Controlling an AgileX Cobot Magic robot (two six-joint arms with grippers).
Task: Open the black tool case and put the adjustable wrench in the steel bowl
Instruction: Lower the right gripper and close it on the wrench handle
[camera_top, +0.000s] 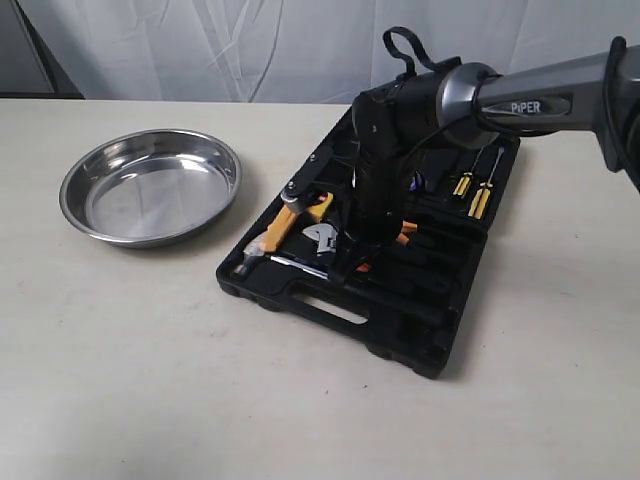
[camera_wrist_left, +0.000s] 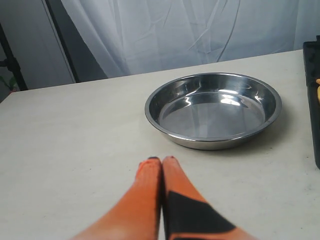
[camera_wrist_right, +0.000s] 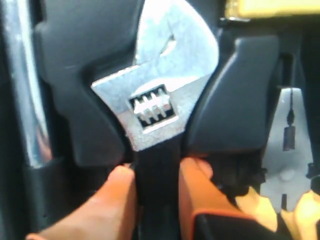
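Observation:
The black tool case (camera_top: 400, 320) lies open on the table, tools in their moulded slots. The adjustable wrench (camera_wrist_right: 155, 95) rests in its slot, its silver head (camera_top: 320, 238) showing beside my right arm. My right gripper (camera_wrist_right: 157, 172) reaches straight down into the case and is shut on the wrench's black handle, one orange finger on each side. The steel bowl (camera_top: 152, 186) stands empty to the left of the case. My left gripper (camera_wrist_left: 162, 161) is shut with nothing in it, well above the table short of the steel bowl (camera_wrist_left: 214, 109).
In the case lie a yellow-handled hammer (camera_top: 290, 220), silver pliers (camera_wrist_right: 287, 150) beside the wrench, a chrome bar (camera_wrist_right: 25, 100) and two yellow screwdrivers (camera_top: 474, 190). A white curtain hangs behind the table.

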